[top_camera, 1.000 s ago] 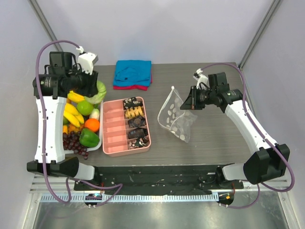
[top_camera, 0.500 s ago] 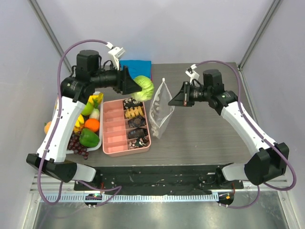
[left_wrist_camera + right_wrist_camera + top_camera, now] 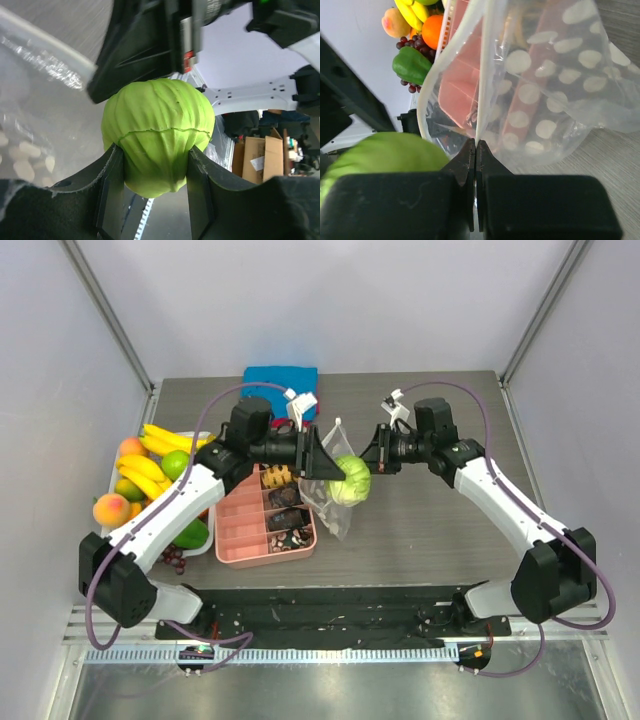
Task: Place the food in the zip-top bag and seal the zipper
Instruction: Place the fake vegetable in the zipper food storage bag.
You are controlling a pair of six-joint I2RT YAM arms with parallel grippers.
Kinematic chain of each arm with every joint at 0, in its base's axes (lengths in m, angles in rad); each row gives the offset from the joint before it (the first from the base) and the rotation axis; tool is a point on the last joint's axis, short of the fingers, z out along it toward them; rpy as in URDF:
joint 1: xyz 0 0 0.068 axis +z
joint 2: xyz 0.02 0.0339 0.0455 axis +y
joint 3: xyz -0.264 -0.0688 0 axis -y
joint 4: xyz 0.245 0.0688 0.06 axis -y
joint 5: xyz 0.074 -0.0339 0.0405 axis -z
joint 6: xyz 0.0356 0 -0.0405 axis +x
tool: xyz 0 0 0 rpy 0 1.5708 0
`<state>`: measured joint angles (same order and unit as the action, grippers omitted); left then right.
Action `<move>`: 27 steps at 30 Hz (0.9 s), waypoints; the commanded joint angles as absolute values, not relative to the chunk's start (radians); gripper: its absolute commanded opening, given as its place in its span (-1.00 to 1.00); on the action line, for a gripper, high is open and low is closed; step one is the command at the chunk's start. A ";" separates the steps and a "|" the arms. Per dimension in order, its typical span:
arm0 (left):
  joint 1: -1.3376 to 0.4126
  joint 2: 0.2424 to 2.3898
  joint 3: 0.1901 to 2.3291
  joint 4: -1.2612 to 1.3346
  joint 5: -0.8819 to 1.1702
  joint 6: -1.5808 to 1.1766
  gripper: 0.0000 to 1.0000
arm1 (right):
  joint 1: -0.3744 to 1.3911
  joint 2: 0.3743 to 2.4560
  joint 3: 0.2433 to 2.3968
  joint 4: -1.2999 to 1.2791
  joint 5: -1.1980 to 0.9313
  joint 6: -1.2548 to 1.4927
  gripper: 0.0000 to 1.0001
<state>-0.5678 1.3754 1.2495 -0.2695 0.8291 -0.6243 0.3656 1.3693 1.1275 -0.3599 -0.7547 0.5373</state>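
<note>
On the table (image 3: pixel 440 530), both arms meet over the middle, just right of the pink box (image 3: pixel 240 525) and well right of the pile of fruit (image 3: pixel 150 468). The zip-top bag (image 3: pixel 325 502) hangs between them, held up off the table. Its long axis runs from the held rim down toward the near left.

The right gripper (image 3: pixel 475 150) is pinched tight on one lip of the mouth. That lets the zipper (image 3: pixel 487 75) bow into an open loop on its left.

The left gripper (image 3: pixel 155 150) clamps the green cabbage (image 3: pixel 352 483) between both fingers, just beside that loop and close to the right gripper. The head looks to sit at the mouth, not inside. The left arm, being nearer, likely has to push it leftward and down along the bag's length.
</note>
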 commanded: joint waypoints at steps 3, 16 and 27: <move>-0.546 1.344 1.157 -0.094 0.792 -0.681 -0.55 | 0.370 1.312 1.101 -0.362 -0.747 0.479 -0.98; -0.431 1.370 1.126 -0.276 0.680 -0.690 -0.53 | 0.365 1.261 1.115 -0.440 -0.788 0.385 -0.98; -0.431 1.295 1.138 -0.169 0.810 -0.722 -0.58 | 0.368 1.264 1.118 -0.347 -0.842 0.428 -0.98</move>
<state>-0.4278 1.3888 1.1294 -0.3264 0.6987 -0.6743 0.3645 1.2884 1.0962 -0.4534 -0.7929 0.3916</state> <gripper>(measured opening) 0.467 0.021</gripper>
